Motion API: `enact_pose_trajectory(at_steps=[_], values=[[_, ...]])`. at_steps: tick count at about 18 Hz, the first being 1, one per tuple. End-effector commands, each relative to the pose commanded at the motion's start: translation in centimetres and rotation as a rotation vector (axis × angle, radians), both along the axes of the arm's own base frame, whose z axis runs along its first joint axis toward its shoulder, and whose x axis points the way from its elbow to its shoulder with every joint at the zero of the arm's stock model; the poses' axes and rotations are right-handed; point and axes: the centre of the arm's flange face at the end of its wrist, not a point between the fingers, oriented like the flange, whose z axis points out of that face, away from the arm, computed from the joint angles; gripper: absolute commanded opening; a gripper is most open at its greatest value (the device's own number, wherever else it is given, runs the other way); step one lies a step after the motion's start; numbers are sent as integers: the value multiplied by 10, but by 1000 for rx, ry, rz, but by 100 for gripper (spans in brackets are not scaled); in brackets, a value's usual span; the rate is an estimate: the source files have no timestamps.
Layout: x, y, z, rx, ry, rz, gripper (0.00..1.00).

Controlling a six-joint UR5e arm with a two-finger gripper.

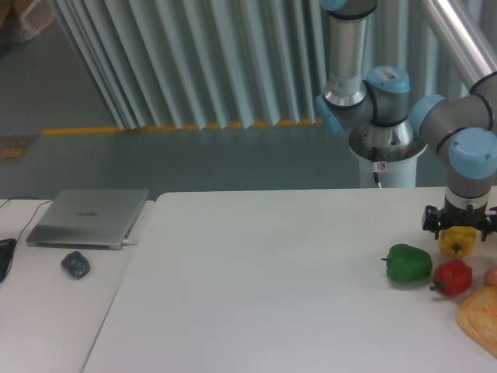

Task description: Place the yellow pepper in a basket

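The yellow pepper [458,243] sits on the white table [272,272] at the far right, behind the red pepper. My gripper [460,231] is lowered straight over it. The dark fingers straddle its upper part on both sides and hide its top. They stand wider than the pepper, so the gripper looks open. An orange-tan shape that looks like bread shows at the lower right corner, cut off by the frame edge.
A green pepper [408,263] and a red pepper [452,277] lie just in front and left of the yellow one. A pinkish item [492,274] peeks in at the right edge. A laptop [89,217] and a mouse [75,264] lie on the left table.
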Motion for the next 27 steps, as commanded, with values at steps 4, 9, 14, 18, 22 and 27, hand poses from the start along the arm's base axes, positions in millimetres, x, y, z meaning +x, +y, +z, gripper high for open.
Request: enact_pose_trajectory(at_steps=[4,9,14,18,22,27], values=[[4,-1,-4,-41,15,-16,80],[2,2,1,-33,23,-22,36],[-7,6,48,18,43,-98,36],[-29,-9,101,48,42,-198,36],[-72,-29,153,108,49,-365,36],[-155,-83,131,122,65,-589,36]])
